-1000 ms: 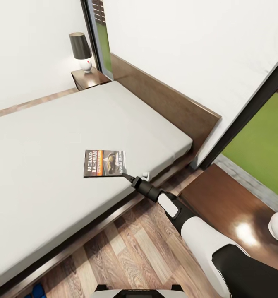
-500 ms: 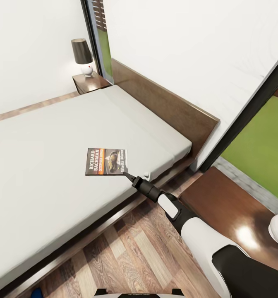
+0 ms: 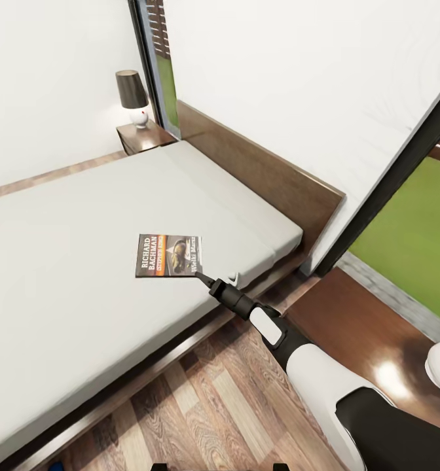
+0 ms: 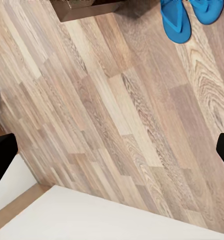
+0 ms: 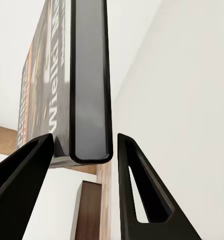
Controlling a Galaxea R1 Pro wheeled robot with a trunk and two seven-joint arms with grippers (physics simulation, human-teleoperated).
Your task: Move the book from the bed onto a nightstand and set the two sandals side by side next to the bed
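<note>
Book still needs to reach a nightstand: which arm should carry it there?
Right. The right gripper already has the book between its jaws above the bed, with a nightstand on that side. The left gripper hangs open over floor near the sandals.

The book (image 3: pixel 169 255) is a thin paperback with a dark cover, a central photo and white and orange lettering reading "RICHARD BACHMAN". In the head view it sits just left of frame centre, cover up, over the bed's (image 3: pixel 82 261) plain light grey mattress near the edge closest to the camera. The bed's dark brown headboard runs toward the upper left, where a dark nightstand (image 3: pixel 145 137) stands; another nightstand (image 3: pixel 357 333) shows at lower right. Two bright blue sandals (image 4: pixel 176 20) lie side by side on the plank floor.
</note>
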